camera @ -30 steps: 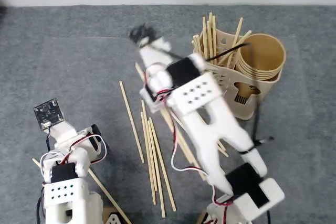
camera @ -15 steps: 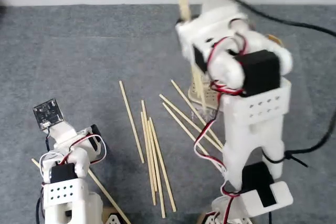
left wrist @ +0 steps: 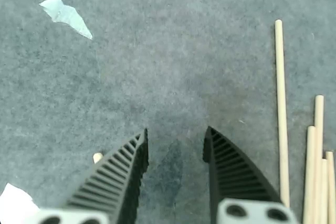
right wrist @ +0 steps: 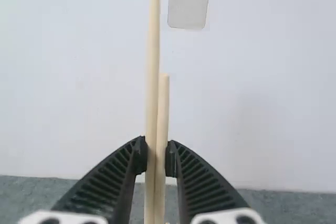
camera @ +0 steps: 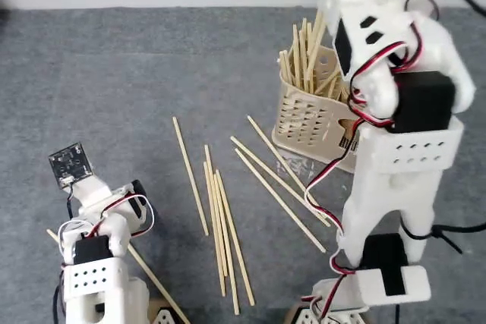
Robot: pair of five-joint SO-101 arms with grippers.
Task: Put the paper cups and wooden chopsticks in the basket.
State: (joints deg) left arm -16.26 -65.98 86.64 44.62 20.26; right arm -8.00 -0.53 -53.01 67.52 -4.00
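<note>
My right gripper (right wrist: 156, 149) is shut on two wooden chopsticks (right wrist: 154, 66), which stand up between its jaws against the white wall. In the high view the right arm (camera: 395, 111) rears tall over the basket (camera: 304, 123) and hides the basket's right side. Several chopsticks (camera: 304, 55) stick up out of the basket. More loose chopsticks (camera: 220, 218) lie on the grey mat, with a few (camera: 277, 180) nearer the basket. My left gripper (left wrist: 176, 135) hangs open over bare mat, with chopsticks (left wrist: 282, 108) lying off to one side of it.
One chopstick (camera: 156, 282) lies partly under the left arm (camera: 95, 263) at the front left. A pale scrap (left wrist: 65, 13) sits on the mat. The grey mat (camera: 114, 73) is open at the back left. A small plate (right wrist: 188, 7) is on the wall.
The right arm has risen from low over the table to high above the basket, carrying chopsticks up with it. The left arm has stayed still.
</note>
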